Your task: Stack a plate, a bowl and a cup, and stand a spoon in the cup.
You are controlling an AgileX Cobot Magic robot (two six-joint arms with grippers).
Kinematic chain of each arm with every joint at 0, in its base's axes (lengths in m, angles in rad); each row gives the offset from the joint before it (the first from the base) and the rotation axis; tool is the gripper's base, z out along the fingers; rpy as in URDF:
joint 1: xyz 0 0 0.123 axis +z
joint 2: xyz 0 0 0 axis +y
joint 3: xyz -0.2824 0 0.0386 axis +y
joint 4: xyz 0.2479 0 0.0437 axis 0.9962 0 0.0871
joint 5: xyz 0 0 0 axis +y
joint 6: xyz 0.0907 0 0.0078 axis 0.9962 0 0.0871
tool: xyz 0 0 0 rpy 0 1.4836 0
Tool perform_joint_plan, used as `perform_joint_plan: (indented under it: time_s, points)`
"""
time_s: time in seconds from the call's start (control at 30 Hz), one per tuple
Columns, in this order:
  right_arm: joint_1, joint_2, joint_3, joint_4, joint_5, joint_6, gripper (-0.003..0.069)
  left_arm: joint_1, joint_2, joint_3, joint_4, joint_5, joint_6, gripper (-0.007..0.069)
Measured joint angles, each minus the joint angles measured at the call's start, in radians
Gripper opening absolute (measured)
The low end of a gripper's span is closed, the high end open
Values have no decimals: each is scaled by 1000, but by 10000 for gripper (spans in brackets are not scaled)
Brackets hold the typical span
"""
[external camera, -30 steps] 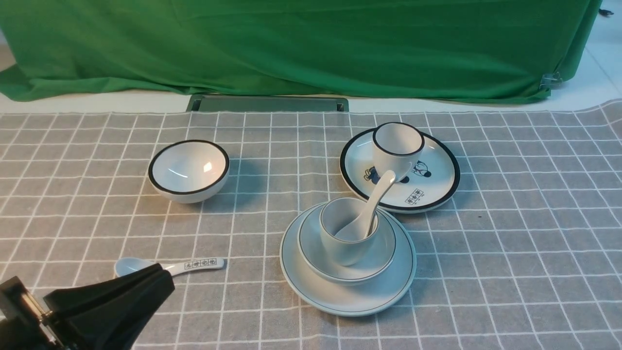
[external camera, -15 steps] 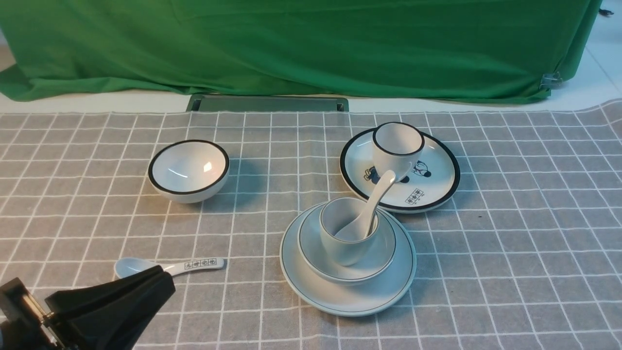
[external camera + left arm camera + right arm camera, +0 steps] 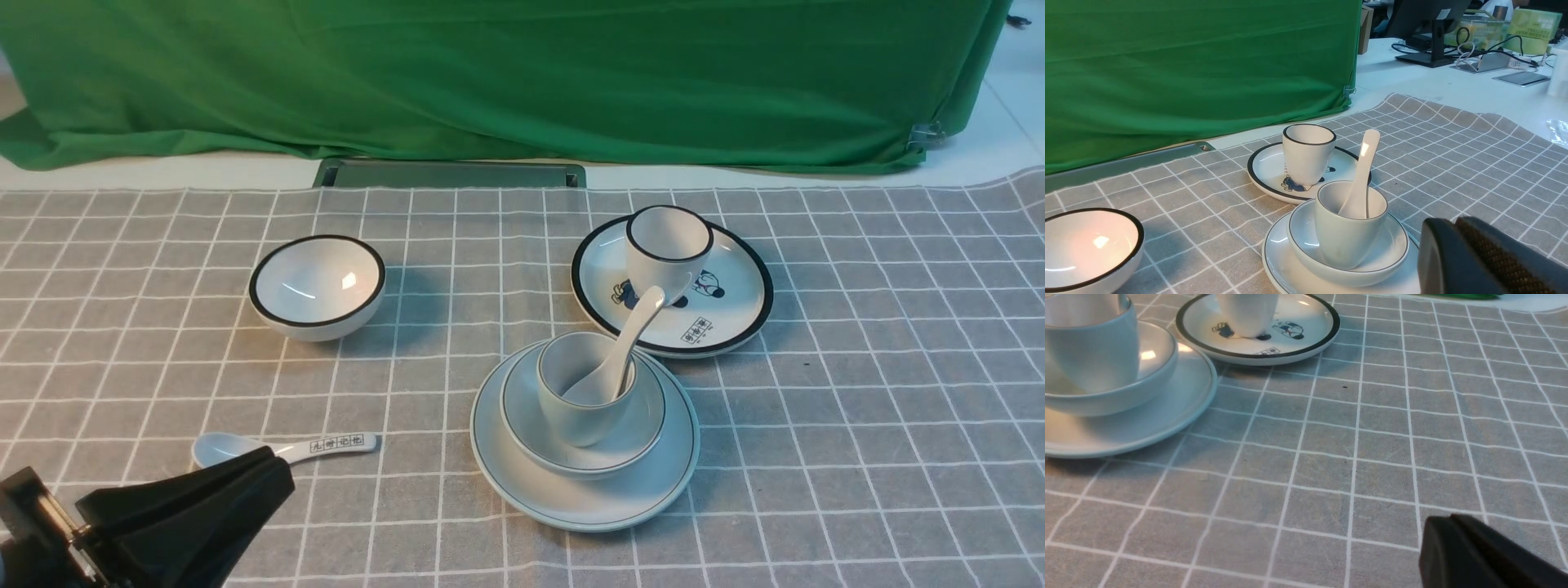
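Apparently stacked: plate [image 3: 584,498], bowl [image 3: 608,453], cup [image 3: 581,408], spoon [image 3: 629,335] lower centre of frame. Left gripper [image 3: 245,482] pressed together, empty, lower left; right likewise shut and empty, but out of frame. Risk: leaning spoon tipping cup if bumped.

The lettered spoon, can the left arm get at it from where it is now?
Probably yes. The lettered spoon lies flat on the cloth just ahead of the left tool, with nothing between them; the black-rimmed bowl and the stack sit well clear of it.
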State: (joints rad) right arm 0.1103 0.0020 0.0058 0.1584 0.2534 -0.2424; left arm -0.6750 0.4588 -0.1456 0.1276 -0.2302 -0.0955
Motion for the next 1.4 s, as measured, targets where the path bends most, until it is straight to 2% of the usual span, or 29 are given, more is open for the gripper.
perform_joint_plan:
  time_s: [0.17, 0.27, 0.37, 0.47, 0.5, 0.53, 0.63, 0.67, 0.77, 0.83, 0.9, 1.4]
  points:
    - [0, 0, 0, 0, 0, 1, 34, 0, 0, 0, 0, 0, 28, 12]
    - [0, 0, 0, 0, 0, 1, 49, 40, -24, 1, -21, 28, 62, 12]
    - [0, 0, 0, 0, 0, 1, 59, 147, -93, 1, -65, 83, 67, 12]
    - [0, 0, 0, 0, 0, 1, 66, 322, -194, 25, -104, 147, 88, 12]
    - [0, 0, 0, 0, 0, 1, 66, 334, -201, 25, -106, 149, 95, 12]
    - [0, 0, 0, 0, 0, 1, 66, 425, -253, 59, -128, 159, 118, 12]
    - [0, 0, 0, 0, 0, 1, 67, 582, -351, 134, -182, 184, 146, 12]
    - [0, 0, 0, 0, 0, 1, 67, 591, -358, 140, -185, 184, 146, 12]
    - [0, 0, 0, 0, 1, 1, 74, 691, -446, 148, -215, 342, 150, 12]
    - [0, 0, 0, 0, -2, 1, 80, 712, -456, 152, -222, 443, 154, 12]
    - [0, 0, 0, 0, -2, 1, 85, 717, -458, 153, -226, 474, 159, 12]
    - [-6, -1, 0, 0, -3, 1, 120, 717, -458, 153, -173, 466, 160, 13]
